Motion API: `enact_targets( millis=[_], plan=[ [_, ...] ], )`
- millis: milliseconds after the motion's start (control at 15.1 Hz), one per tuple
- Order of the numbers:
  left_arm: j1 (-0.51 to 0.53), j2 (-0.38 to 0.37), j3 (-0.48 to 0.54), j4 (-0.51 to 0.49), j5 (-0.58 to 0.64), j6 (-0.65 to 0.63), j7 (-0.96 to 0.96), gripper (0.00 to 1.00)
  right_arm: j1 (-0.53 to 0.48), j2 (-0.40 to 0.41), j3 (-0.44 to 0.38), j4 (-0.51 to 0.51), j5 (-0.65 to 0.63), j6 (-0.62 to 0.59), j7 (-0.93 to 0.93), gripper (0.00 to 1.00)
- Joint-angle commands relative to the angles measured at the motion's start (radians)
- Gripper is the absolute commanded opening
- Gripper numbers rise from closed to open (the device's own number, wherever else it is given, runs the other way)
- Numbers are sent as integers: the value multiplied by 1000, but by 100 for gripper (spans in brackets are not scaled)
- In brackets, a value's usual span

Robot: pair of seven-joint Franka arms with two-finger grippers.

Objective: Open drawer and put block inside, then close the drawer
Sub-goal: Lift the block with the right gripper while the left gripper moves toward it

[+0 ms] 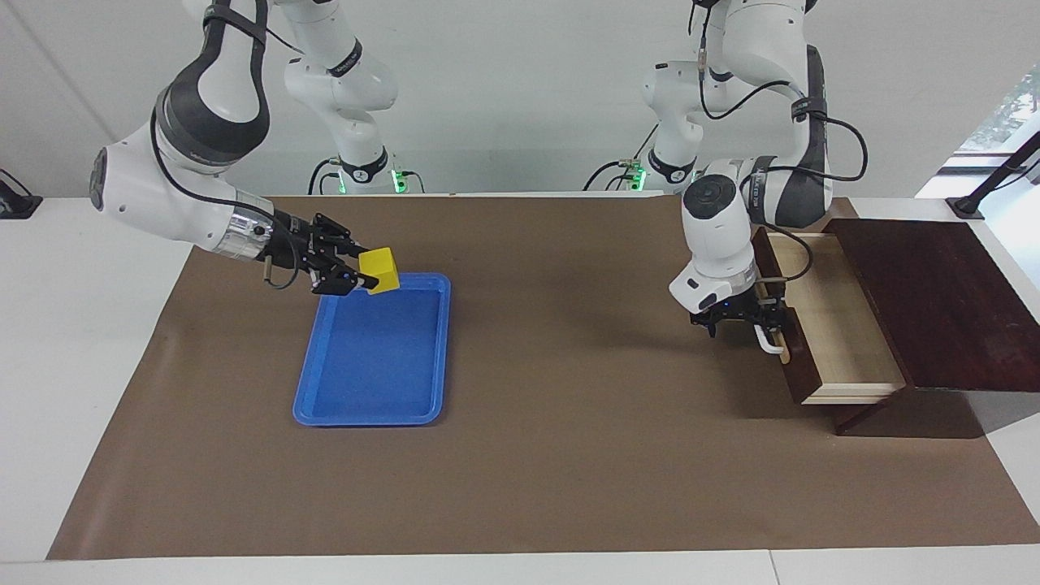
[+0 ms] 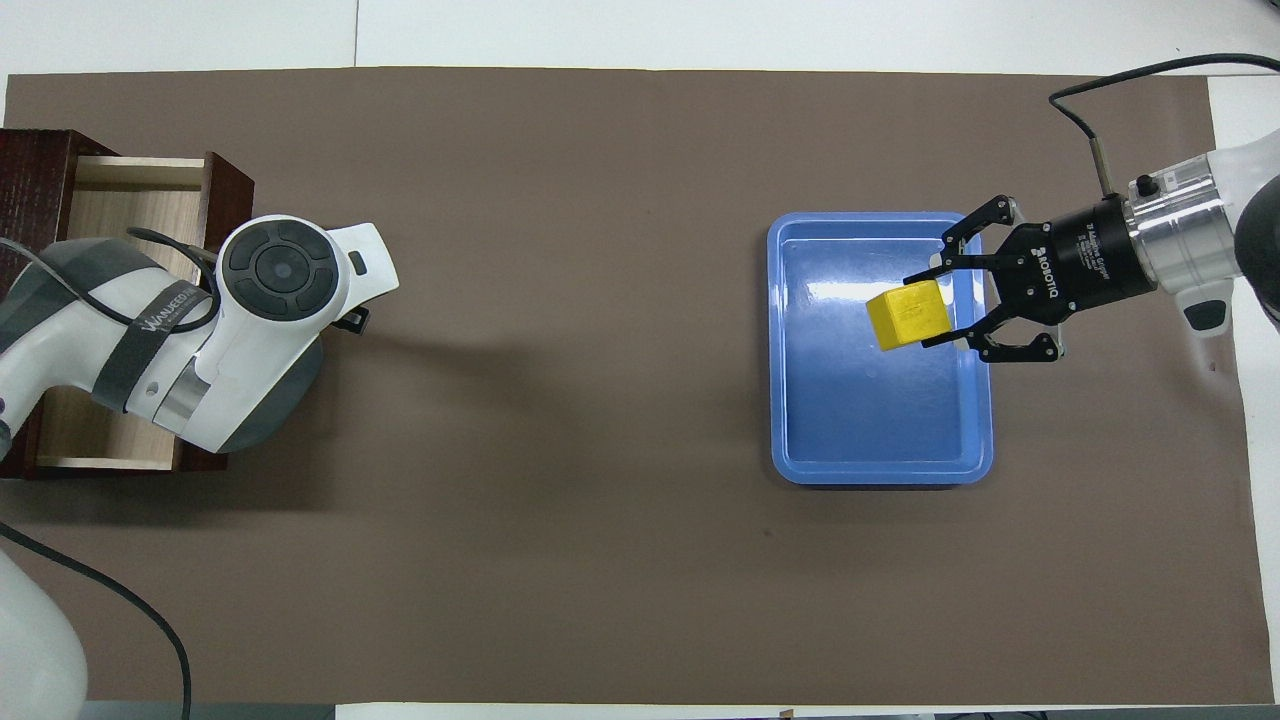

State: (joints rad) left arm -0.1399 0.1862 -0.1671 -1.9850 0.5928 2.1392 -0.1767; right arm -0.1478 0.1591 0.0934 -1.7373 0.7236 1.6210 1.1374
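Over the blue tray (image 1: 370, 382), right tool (image 1: 355, 268) clamps the block (image 1: 379, 270); left tool (image 1: 751, 315) pulls drawer handle (image 1: 764, 340).

Both arms are glossy white with dark grey bands at the joints, and green lights glow at their bases. The right arm's wrist ends in a silver metal collar and a black linkage-style right gripper (image 2: 935, 312) with white lettering on its body, and a thin black cable loops along the forearm. The left arm carries a round dark grey cap with concentric rings, grey lettering on a dark band, black cables draped over its links, and a small black left gripper (image 1: 743, 318).
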Motion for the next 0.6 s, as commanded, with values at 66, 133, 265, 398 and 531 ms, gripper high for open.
enact_targets(
  millis=[66,133,265,398,531],
  plan=[
    [-33,-24,6,6,-24,-41,11,100,4,-4,0,10,7,-7,28,0],
    [-33,-24,6,20,-24,-53,13,100,4,-4,0,10,7,-7,28,0],
    [-33,-22,4,72,-63,-106,38,100,4,-4,0,10,5,-6,27,0],
    [-35,-7,6,200,-164,-226,68,100,4,-4,0,10,-1,-4,27,0],
    [-50,12,8,335,-284,-336,53,100,16,-4,0,12,-4,-3,27,0]
  ],
)
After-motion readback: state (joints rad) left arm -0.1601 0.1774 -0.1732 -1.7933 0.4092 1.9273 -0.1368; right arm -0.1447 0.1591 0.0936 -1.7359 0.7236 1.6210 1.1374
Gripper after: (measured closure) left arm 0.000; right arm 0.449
